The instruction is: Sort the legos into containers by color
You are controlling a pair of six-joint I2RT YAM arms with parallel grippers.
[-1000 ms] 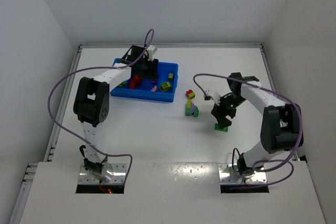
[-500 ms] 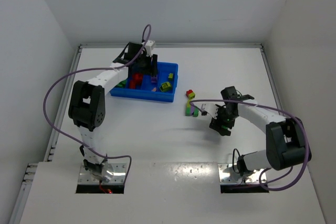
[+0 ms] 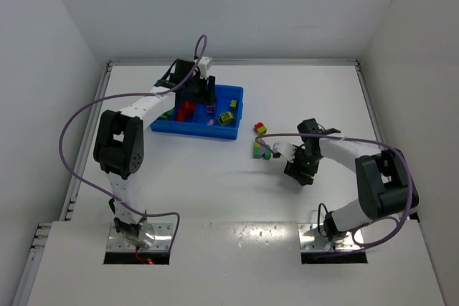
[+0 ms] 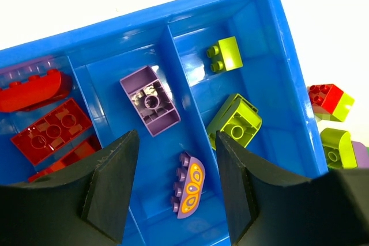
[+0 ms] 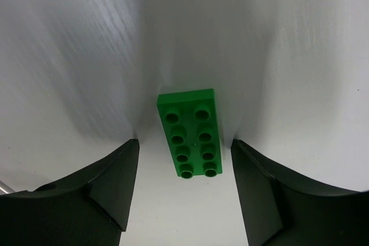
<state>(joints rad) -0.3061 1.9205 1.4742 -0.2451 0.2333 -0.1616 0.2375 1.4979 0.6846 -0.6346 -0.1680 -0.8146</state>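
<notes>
Right gripper [image 5: 184,142] straddles a green brick [image 5: 187,125], jaws apart, mixed clump [image 3: 262,150] just left; left gripper [image 4: 177,136] gapes empty over blue tray [image 4: 288,84].

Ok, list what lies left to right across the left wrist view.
Red bricks → purple brick → patterned purple piece → two yellow-green bricks → tray's right wall → red-and-lime clump.

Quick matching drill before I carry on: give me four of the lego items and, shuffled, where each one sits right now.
Items
1. green brick
2. plain purple brick
3. red bricks
4. red and yellow-green clump

Places
A. on the table, just outside the blue tray
B. middle compartment in the left wrist view
C. on the table, between the open fingers of the right gripper
D. compartment at the left edge of the left wrist view

Pairs: 1-C, 2-B, 3-D, 4-A
</notes>
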